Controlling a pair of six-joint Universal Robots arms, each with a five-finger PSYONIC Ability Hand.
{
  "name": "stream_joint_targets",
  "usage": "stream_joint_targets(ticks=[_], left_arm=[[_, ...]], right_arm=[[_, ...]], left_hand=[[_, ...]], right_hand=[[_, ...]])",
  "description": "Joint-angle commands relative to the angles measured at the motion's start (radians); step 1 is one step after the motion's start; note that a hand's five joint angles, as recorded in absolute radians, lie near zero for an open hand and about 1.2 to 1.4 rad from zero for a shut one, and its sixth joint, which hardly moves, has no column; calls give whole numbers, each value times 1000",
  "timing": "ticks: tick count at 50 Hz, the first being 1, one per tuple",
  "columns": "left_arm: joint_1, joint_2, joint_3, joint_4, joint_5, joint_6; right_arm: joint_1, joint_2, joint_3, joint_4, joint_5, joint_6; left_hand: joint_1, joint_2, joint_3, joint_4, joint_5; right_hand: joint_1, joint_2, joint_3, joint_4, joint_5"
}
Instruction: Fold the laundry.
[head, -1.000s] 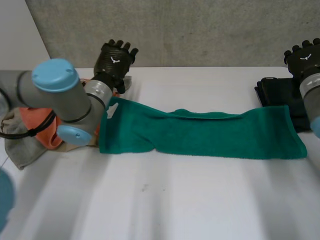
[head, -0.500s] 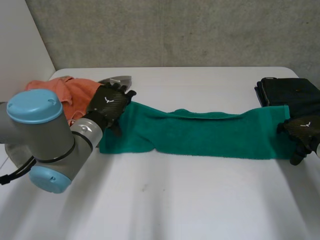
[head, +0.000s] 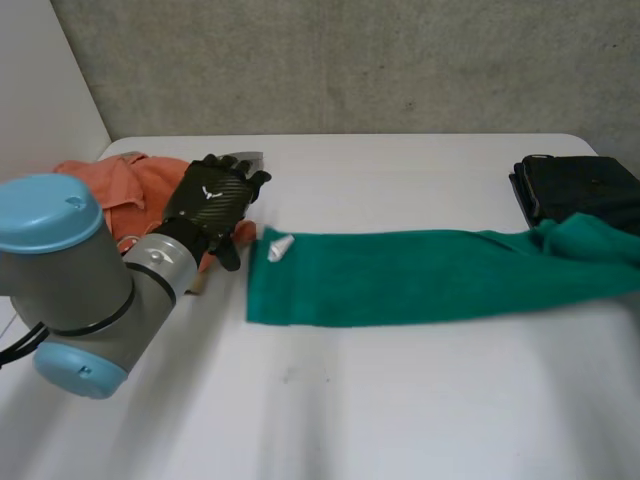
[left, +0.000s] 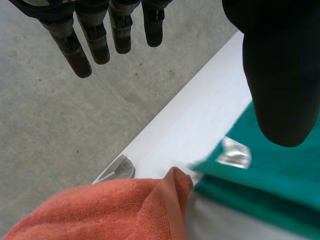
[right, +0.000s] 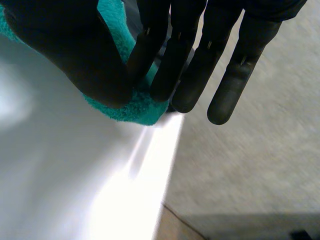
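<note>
Smooth white rectangular table (head: 400, 410) with rounded far corners, grey speckled concrete surface (head: 350, 60) beyond its far edge, pale plain panel (head: 40, 90) at the left, bright glare patch (right: 125, 200) on the tabletop near its edge

End of green towel (head: 400, 285) off-frame

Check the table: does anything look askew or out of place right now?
The green towel is not flat: its right end is bunched and raised against the folded black cloth, pinched by the right robot hand. Its white tag sticks up at the opposite corner. An orange cloth sits crumpled beside the left robot hand.
</note>
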Motion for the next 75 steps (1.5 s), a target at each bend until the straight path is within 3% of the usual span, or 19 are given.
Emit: stream_joint_targets(ticks=[1, 4, 11, 15, 20, 27, 30, 33, 35, 38, 42, 46, 52, 57, 62, 68, 72, 75], left_arm=[[1, 60, -55, 0, 1, -10], [6, 82, -71, -1, 2, -33], [7, 103, -82, 0, 1, -76], [7, 113, -86, 0, 1, -83], [4, 119, -101, 5, 1, -84], [0, 113, -105, 13, 1, -84], [0, 103, -89, 17, 2, -84], [-6, 91, -66, 33, 1, -84], [-12, 73, -49, 43, 1, -84], [-45, 36, -5, 53, 1, -84], [-95, -12, 63, 56, 1, -87], [-152, -78, 127, 56, 1, -99], [-246, -220, 253, 50, -12, -98], [-267, -314, 333, 22, -15, -96], [-270, -317, 342, -30, -56, -96], [-258, -239, 301, -70, -121, -95], [-220, -168, 242, -81, -171, -96], [-185, -104, 186, -82, -223, -98]], right_arm=[[-53, 35, -109, 82, 22, -113], [-29, 30, -117, 80, 16, -143], [330, -10, -178, -9, -13, -86], [546, -10, -175, -78, -80, -92], [845, 125, -184, -116, -169, -109], [1007, 285, -198, -110, -163, -233], [1007, 277, -198, -110, -142, -236], [1009, 253, -189, -118, -73, -177], [989, 210, -177, -119, -27, -85], [934, 133, -154, -116, 2, 48], [834, 9, -71, -103, 12, 338], [765, -34, -14, -35, 21, 426], [654, -21, 55, 42, 45, 388], [584, 74, 77, 36, 94, 279], [542, 102, 67, -32, 157, 186], [577, 61, 60, -194, 182, 115], [702, -13, 20, -227, 154, 95], [829, 10, -25, -231, 90, 95]], left_hand=[[-3, -27, -29, -20, -40], [-3, -27, -29, -20, -40], [-3, -27, -29, -20, -40], [-3, -27, -29, -20, -40], [-3, -27, -29, -20, -40], [-3, -27, -29, -20, -40], [-3, -27, -29, -20, -40], [0, -24, -26, -17, -37], [0, -24, -26, -17, -37], [0, -24, -26, -17, -37], [0, -24, -26, -17, -37], [-3, -27, -29, -20, -40], [-3, -27, -29, -20, -40], [0, -24, -26, -17, -37], [0, -24, -26, -17, -37], [-3, -27, -29, -20, -40], [-3, -27, -29, -20, -40], [-3, -27, -29, -20, -40]], right_hand=[[271, 217, 210, 199, 244], [271, 217, 210, 199, 244], [271, 217, 210, 199, 244], [271, 217, 210, 199, 244], [271, 217, 210, 199, 244], [271, 217, 210, 199, 244], [271, 217, 210, 199, 244], [-565, -619, -626, -637, -592], [-951, -1005, -1012, -1022, -978], [-951, -1005, -1012, -1022, -978], [-951, -1005, -1012, -1022, -978], [-951, -1005, -1012, -1022, -978], [-951, -1005, -1012, -1022, -978], [-951, -1005, -1012, -1022, -978], [268, 214, 207, 197, 241], [271, 217, 210, 199, 244], [271, 217, 210, 199, 244], [271, 217, 210, 199, 244]])
